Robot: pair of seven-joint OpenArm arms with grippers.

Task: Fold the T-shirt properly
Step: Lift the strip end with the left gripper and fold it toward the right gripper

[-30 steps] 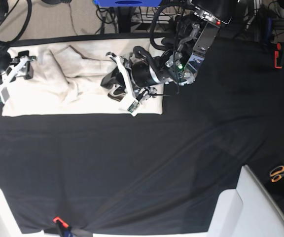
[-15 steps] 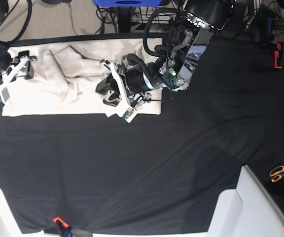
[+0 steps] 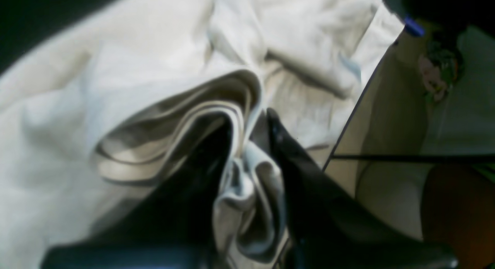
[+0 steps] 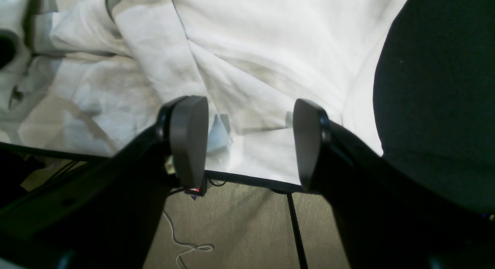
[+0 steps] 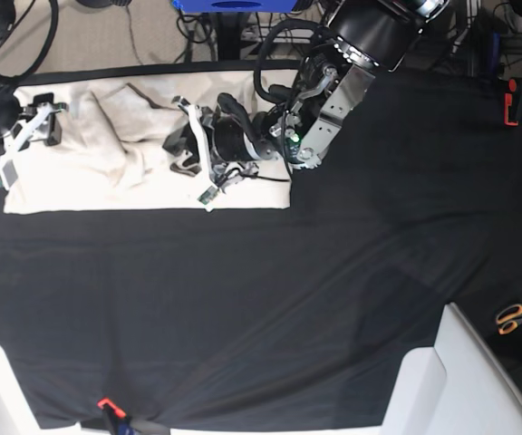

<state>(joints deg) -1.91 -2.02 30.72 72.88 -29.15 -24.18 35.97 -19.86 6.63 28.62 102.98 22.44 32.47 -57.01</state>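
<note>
The cream T-shirt [image 5: 89,172] lies bunched on the black table cloth [image 5: 288,290] at the far left. My left gripper [image 5: 185,154] reaches across it from the right, shut on a layered fold of the T-shirt [image 3: 116,67]; in the left wrist view the gripper [image 3: 251,129] pinches the hem between its dark fingers. My right gripper [image 5: 39,122] hovers at the shirt's left edge. In the right wrist view this gripper [image 4: 247,141] stands open above the T-shirt [image 4: 270,40], by the table's edge, with nothing between its pads.
Orange-handled scissors [image 5: 515,317] lie at the right edge. A red clamp [image 5: 511,101] sits at the far right and an orange clamp [image 5: 107,405] on the front edge. White boxes [image 5: 460,381] stand at the bottom right. Cables hang beyond the far table edge.
My left gripper has travelled leftward over the shirt, dragging the pinched right edge of the cloth with it. The right arm has stayed still.
</note>
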